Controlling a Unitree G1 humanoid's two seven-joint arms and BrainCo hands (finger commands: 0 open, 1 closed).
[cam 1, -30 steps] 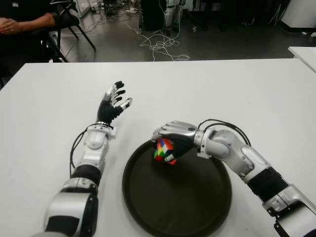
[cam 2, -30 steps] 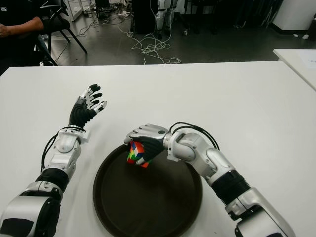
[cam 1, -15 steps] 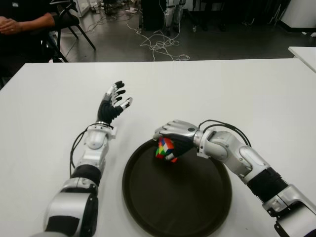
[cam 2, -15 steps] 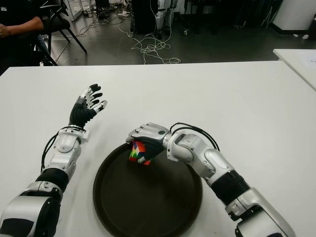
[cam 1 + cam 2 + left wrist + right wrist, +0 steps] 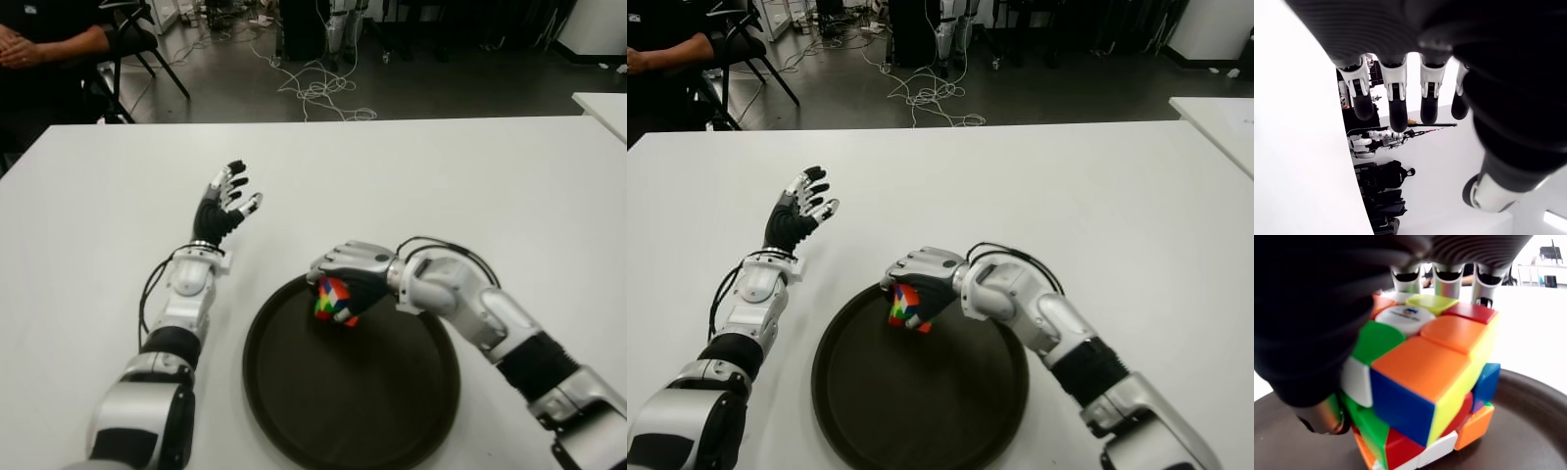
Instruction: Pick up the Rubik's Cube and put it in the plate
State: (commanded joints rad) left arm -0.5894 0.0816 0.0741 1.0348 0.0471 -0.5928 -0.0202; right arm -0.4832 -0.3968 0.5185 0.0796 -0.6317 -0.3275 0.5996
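Right hand (image 5: pixel 345 279) grips the cube (image 5: pixel 334 300) over the far part of the plate, inside the rim. Left hand (image 5: pixel 223 208) open, idle beside the plate on the table (image 5: pixel 441 176).

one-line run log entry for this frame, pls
phase: placing | right hand: shut on Rubik's Cube, over far-left part of plate | left hand: open, raised left of plate | cube released: no

Rubik's Cube (image 5: pixel 1420 382) scrambled orange, blue, green, red, yellow, white; plate (image 5: pixel 392 411) dark brown; table (image 5: pixel 441 176) white
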